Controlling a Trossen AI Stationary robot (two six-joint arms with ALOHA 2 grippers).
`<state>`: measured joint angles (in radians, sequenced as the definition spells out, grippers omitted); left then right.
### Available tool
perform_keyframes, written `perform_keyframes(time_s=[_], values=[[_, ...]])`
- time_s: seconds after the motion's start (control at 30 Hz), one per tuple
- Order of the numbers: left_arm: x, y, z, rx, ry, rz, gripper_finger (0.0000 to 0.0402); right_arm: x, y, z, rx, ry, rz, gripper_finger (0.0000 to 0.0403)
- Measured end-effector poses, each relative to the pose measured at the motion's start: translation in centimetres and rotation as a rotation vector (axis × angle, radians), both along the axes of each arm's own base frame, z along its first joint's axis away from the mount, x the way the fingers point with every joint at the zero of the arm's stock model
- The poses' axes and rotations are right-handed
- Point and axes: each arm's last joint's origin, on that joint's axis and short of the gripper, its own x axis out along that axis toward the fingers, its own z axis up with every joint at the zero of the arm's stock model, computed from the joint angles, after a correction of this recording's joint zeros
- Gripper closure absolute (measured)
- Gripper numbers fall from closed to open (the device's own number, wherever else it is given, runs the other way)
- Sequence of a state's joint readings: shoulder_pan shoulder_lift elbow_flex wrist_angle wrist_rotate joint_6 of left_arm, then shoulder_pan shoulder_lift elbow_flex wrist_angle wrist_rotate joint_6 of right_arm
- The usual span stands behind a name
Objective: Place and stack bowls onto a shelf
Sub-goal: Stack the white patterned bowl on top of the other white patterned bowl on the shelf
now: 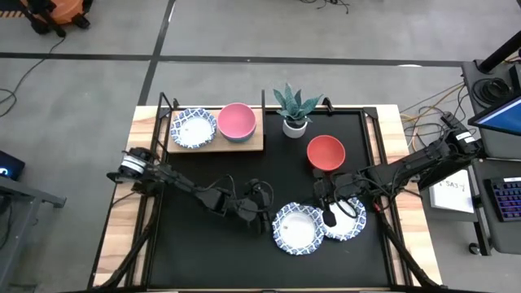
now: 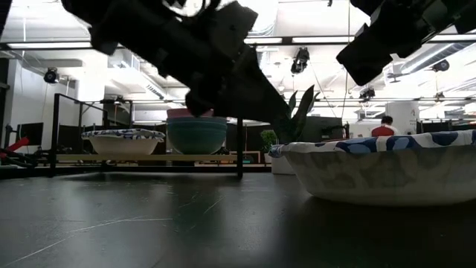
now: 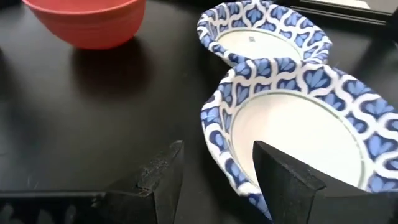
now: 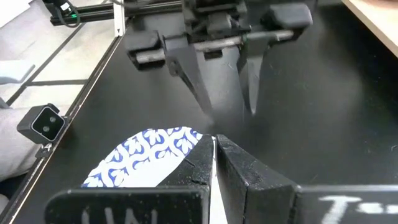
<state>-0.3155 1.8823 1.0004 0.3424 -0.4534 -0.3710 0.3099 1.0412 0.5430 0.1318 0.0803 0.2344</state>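
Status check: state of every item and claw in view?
Left claw: open, astride front-left patterned bowl rim.
Right claw: shut above front-right patterned bowl rim.
Red bowl: upright, on table.
Pink bowl: nested in blue bowl on shelf.
Shelf patterned bowl: upright, unstacked.

The right gripper [image 4: 216, 144] covers most of the patterned bowl [image 4: 146, 158] below its jaws; only one rim patch shows beside them. Beyond the left gripper [image 3: 214, 168], the second patterned bowl [image 3: 298, 130] runs off the edge. The blue bowl [image 1: 241, 137] hides under the pink bowl [image 1: 237, 120].
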Motion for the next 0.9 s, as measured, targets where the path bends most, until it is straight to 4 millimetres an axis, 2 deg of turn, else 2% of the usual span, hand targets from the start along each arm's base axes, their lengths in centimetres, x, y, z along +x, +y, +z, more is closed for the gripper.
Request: perform_keyframes(time_s=[0.2,0.43,0.9], values=[[1.0,0.4,-1.9,-0.035,-0.039,0.028,0.0226,0.0,0.0,0.0,-0.001,0.0,0.0,0.0394],[1.3,0.4,-3.9,-0.107,0.0,0.003,0.0226,0.0,0.0,0.0,-0.001,0.0,0.0,0.0394],[1.3,0.2,-4.8,-0.188,0.022,-0.017,0.0232,0.0,-0.1,0.0,-0.018,-0.005,-0.02,0.0394]])
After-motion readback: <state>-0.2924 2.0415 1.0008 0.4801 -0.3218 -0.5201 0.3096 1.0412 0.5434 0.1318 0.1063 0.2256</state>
